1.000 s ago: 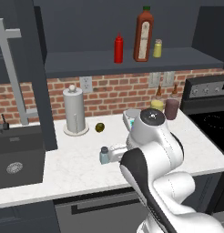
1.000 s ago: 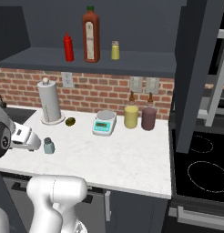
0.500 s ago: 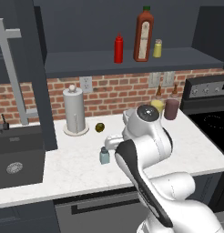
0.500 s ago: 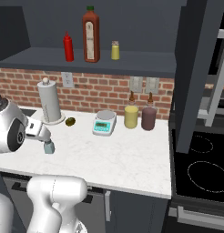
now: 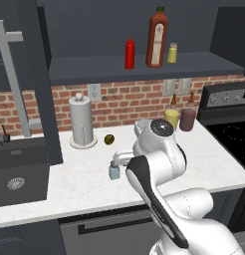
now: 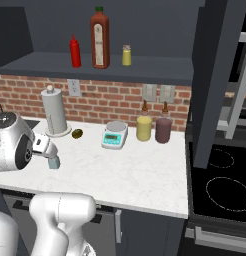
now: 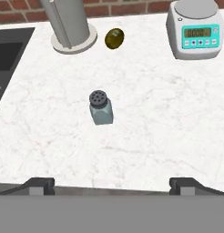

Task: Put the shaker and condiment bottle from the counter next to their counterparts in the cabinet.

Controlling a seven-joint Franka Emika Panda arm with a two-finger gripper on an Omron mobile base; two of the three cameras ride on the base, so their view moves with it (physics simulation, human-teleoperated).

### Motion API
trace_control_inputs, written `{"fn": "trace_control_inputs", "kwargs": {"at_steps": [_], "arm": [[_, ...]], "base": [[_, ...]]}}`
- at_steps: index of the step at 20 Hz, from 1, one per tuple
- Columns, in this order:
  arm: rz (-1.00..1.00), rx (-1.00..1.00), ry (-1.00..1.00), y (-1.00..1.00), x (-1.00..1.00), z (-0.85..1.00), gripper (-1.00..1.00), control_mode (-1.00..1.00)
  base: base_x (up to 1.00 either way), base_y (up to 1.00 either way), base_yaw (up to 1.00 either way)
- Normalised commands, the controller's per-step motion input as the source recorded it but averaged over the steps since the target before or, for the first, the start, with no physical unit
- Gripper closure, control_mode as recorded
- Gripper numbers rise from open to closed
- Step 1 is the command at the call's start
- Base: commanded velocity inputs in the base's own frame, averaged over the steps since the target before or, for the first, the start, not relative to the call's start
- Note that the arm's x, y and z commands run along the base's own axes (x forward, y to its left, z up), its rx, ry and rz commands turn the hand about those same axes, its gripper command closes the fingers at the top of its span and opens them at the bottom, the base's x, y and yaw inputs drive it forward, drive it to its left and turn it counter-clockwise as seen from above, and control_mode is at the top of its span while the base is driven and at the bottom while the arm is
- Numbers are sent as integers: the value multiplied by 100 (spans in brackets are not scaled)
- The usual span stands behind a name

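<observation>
- We judge half done: condiment bottle (image 5: 129,53) stands in the cabinet (image 5: 144,67)
- Shaker (image 7: 101,107) left on the surface (image 7: 168,113); end effector (image 7: 111,185) fingers spread, empty

glossy white arm (image 5: 159,199), dark round joints

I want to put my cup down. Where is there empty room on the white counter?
The front of the counter, below the scale and right of the shaker, is bare. So is the strip between shaker and sink. The back by the brick wall is crowded: paper towel holder, scale and two jars.
</observation>
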Motion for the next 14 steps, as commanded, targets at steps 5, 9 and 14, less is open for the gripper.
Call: {"fn": "trace_control_inputs", "kwargs": {"at_steps": [5,9,14], "arm": [[0,1,-11,0,35,-55,-100,-100],[0,13,-1,0,1,-10,-100,-100],[0,15,0,0,0,-11,-100,-100]], "base": [[0,0,0],[0,0,0],[0,0,0]]}}
